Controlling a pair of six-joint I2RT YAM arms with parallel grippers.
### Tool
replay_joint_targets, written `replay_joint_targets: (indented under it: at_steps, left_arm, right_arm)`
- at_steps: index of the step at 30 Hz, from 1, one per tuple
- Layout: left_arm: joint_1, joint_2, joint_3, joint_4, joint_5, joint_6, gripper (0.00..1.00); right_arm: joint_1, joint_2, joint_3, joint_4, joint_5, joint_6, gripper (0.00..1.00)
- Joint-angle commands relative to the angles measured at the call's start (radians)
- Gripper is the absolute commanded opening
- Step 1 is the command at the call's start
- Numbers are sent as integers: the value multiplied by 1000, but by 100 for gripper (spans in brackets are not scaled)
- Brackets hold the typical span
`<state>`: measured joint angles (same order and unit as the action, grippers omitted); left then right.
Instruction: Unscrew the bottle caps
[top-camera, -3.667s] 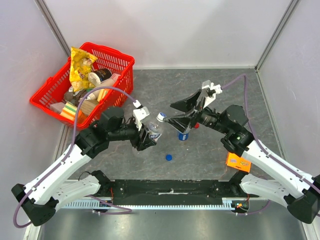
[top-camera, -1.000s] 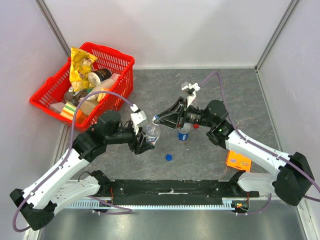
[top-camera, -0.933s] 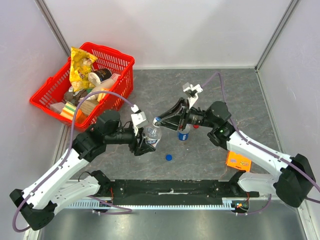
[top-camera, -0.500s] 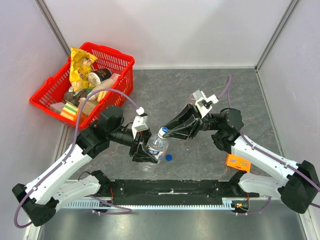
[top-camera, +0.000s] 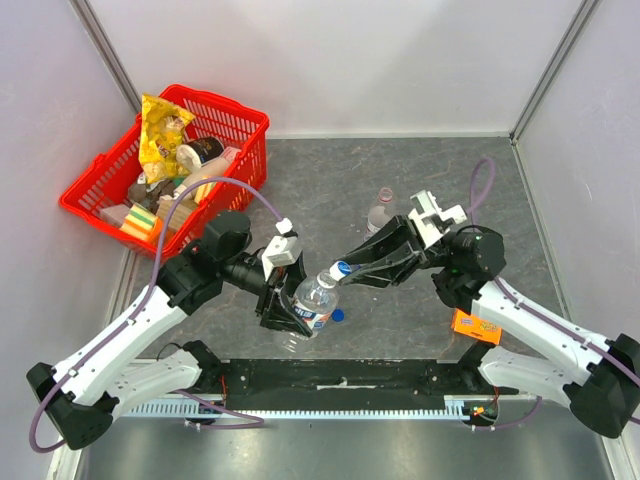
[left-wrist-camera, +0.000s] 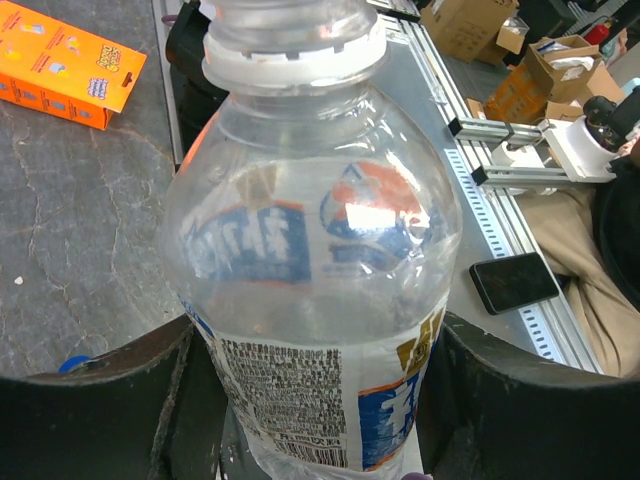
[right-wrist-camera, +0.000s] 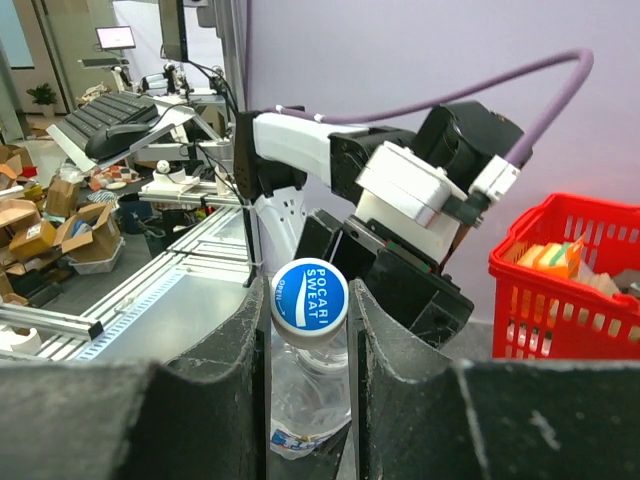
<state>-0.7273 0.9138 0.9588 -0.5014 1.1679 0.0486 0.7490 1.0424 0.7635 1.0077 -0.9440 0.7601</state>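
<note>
Together, left tool (top-camera: 290, 310) clamps the tilted bottle (top-camera: 316, 296) while right tool (top-camera: 347, 272), reaching leftward, pinches its cap (right-wrist-camera: 309, 293)

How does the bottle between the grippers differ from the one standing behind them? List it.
The held bottle hangs tilted off the table in the left gripper; the standing bottle sits upright, untouched. The held bottle's white-and-blue cap is off its neck, pinched by the right gripper; the standing bottle's pinkish neck looks capless. Both are small clear plastic.
</note>
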Motion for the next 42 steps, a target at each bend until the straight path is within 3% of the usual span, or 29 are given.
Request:
replay_joint_targets:
  at_steps: [1, 7, 13, 20, 24, 32, 35, 42]
  left_arm:
    - [-6, -4, 8, 3, 53, -15, 2]
    - [-4, -6, 5, 0, 41, -15, 2]
    - [-4, -29, -14, 0, -51, -13, 2]
    - [-4, -102, -89, 99, -521, -133, 2]
    - [-4, -150, -173, 207, -689, -191, 2]
    - [-4, -168, -319, 415, -973, -247, 2]
    - [-4, -159, -374, 539, -1097, -253, 2]
    - [-4, -109, -500, 825, -1165, -158, 2]
  right_arm:
    - [1, -35, 10, 66, 24, -18, 0]
    - [1, -42, 10, 26, 57, -25, 0]
    - [0, -103, 8, -197, 90, -155, 0]
    - [1, -222, -38, -559, 135, -352, 0]
    - [1, -284, -81, -727, 191, -433, 0]
    - [1, -390, -234, -859, 379, -446, 0]
    - [1, -412, -318, -893, 543, -389, 0]
    - [1, -426, -454, -943, 829, -272, 0]
